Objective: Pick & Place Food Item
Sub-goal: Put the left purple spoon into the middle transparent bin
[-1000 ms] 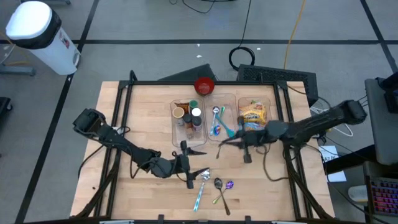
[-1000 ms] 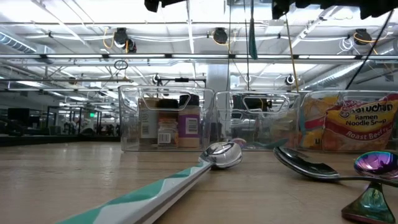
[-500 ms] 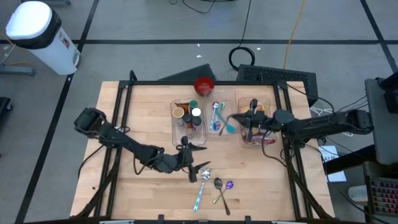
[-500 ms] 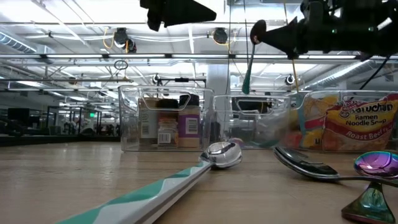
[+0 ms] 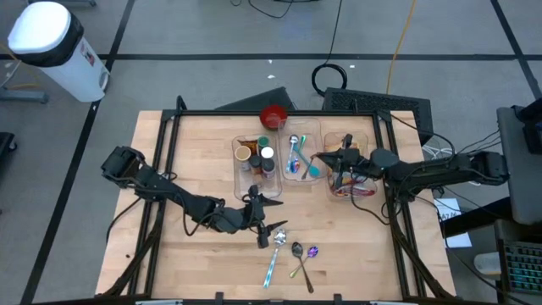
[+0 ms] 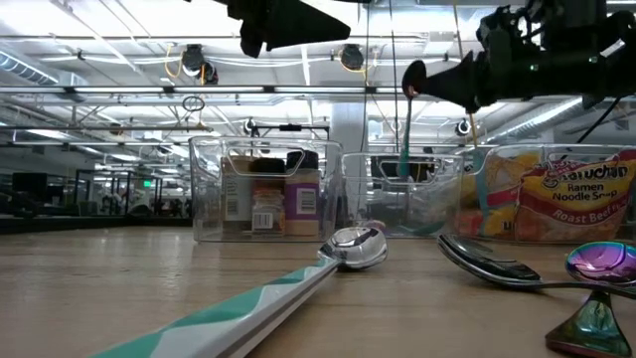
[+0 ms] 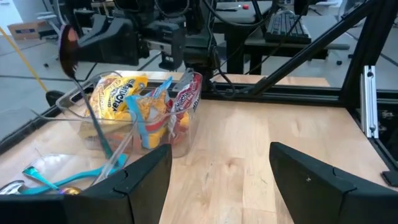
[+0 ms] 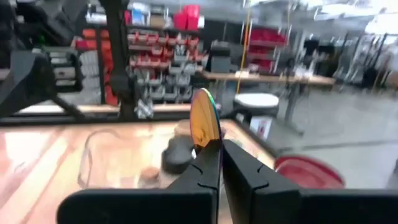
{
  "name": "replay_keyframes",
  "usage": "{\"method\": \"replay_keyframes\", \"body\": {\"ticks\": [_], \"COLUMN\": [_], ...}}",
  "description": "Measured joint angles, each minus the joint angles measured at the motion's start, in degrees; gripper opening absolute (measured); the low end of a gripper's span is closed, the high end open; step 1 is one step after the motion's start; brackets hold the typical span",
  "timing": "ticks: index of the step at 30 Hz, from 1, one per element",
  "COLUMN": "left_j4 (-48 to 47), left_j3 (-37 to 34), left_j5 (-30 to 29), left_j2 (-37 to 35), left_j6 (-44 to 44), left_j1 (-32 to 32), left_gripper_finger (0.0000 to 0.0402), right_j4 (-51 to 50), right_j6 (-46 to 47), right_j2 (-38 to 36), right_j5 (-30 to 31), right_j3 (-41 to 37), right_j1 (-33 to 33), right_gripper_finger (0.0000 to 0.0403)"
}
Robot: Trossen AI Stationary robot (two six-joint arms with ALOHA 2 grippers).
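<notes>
Here, label by label:

Left bin (image 5: 253, 166): a clear container at the centre of the high view, packed with small jars (image 5: 268, 156) with round lids (brown, white and green are seen from above); in the low view labelled bottles are seen through its wall.

Middle bin (image 5: 301, 161): clear, just right of the left bin; cutlery with teal and blue handles (image 5: 295, 163) is laid inside it.

Right bin (image 5: 346, 164): clear, just right of the middle bin; a yellow ramen soup packet (image 6: 581, 196) and other food packets are kept in it (a red wrapper is seen at its near corner in the left wrist view).

Red bowl (image 5: 274, 116): placed at the upper centre of the table (image 5: 195, 152), just above the bins.

Right gripper (image 5: 321, 158): closed on a teal-handled spoon (image 6: 403, 137), which is hung bowl-up, handle down, over the boundary of the middle and right bins; the iridescent spoon bowl is seen pinched between the fingers in the right wrist view.

Left gripper (image 5: 269, 217): held with its jaws apart and nothing between them, lower centre of the high view, just below the left bin.

Loose cutlery: a chevron-handled spoon (image 5: 273, 257), a plain metal spoon (image 5: 301, 263) and an iridescent spoon (image 5: 310, 255) are left on the bare wood at the lower centre, near the left gripper.
</notes>
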Motion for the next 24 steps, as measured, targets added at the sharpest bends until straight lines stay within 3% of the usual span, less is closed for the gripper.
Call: {"method": "replay_keyframes", "body": {"ticks": [6,15,19,24], "left_j4": [-0.35,-0.7,-0.8,-0.81], "left_j3": [0.0,0.0,0.0,0.0], "left_j5": [-0.01,-0.02,-0.02,-0.02], "left_j2": [0.0,0.0,0.0,0.0], "left_j6": [0.02,0.02,0.02,0.02], "left_j1": [0.0,0.0,-0.07,-0.07], "left_gripper_finger": [0.0271,0.0271,0.0271,0.0271], "right_j4": [-0.24,-0.43,-1.3,-6.79], "right_j6": [7.53,18.71,16.34,11.38], "right_j2": [-0.55,-0.9,-0.92,-0.91], "right_j5": [-2.09,-10.64,-10.05,-4.21], "right_j3": [0.03,0.96,0.96,0.96], "right_j1": [0.0,0.09,0.09,0.06], "right_gripper_finger": [0.0,0.0,0.0,0.0]}}
